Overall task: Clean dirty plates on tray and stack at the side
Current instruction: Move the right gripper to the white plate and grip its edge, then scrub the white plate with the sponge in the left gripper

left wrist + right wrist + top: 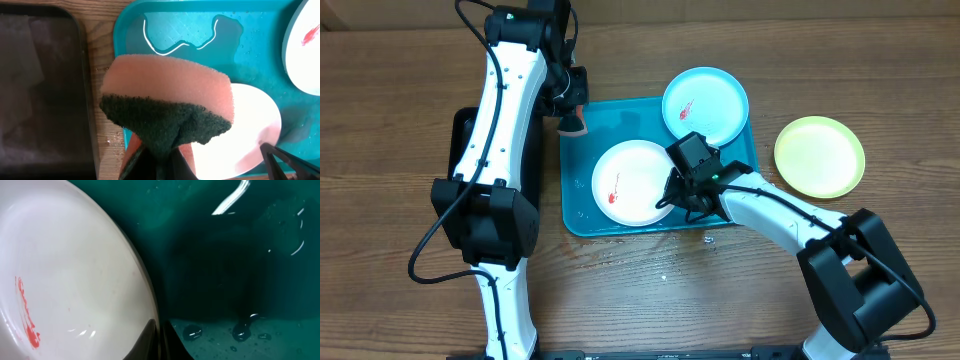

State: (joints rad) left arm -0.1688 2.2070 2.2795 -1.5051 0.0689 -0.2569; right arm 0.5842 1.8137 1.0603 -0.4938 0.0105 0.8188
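A white plate [632, 182] with a red smear lies in the teal tray [582, 215]. My right gripper [672, 188] is shut on its right rim; the right wrist view shows the rim [145, 287] pinched between the fingers [159, 330]. A light blue plate [706, 105] with a red smear leans on the tray's far right corner. My left gripper [572, 112] is shut on a pink sponge with a dark green scrub pad [167, 107], held above the tray's far left corner [125, 30]. A yellow-green plate [819, 156] lies on the table right of the tray.
A dark tray [460, 140] lies left of the teal tray, partly under the left arm. Water pools in the teal tray [195, 35], and droplets lie on the wood [665, 262] in front of it.
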